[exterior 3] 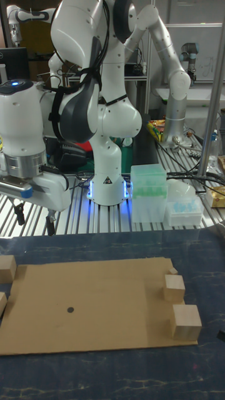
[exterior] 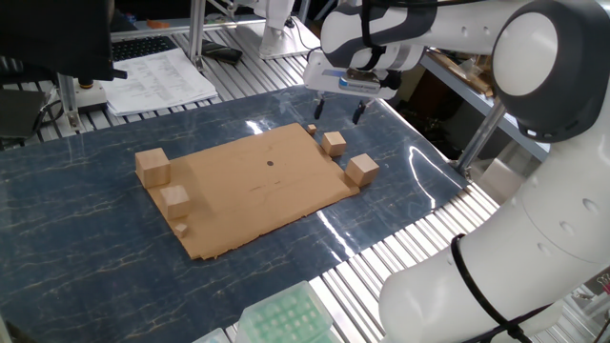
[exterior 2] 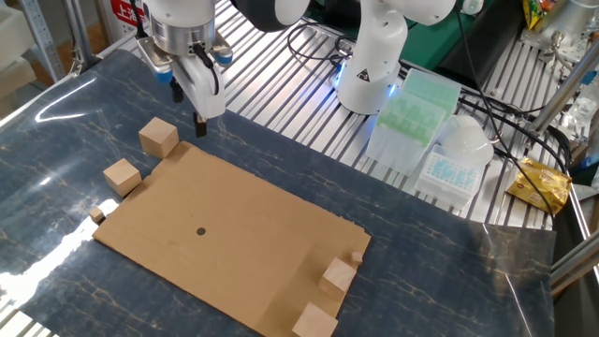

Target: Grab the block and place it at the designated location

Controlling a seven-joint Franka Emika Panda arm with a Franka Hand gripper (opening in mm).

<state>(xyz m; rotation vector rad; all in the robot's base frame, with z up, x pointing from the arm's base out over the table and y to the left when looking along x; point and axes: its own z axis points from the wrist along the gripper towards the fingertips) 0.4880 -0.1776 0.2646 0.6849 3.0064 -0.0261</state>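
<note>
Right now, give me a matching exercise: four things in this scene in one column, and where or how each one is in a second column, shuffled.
1. end effector
2. black dot
3. cardboard sheet
4. green tip rack

A. on the slatted metal bench
B. open, in the air
C. flat on the blue marbled tabletop
D. near the sheet's middle

Pairs: 1-B, 2-D, 3-C, 4-A.
</note>
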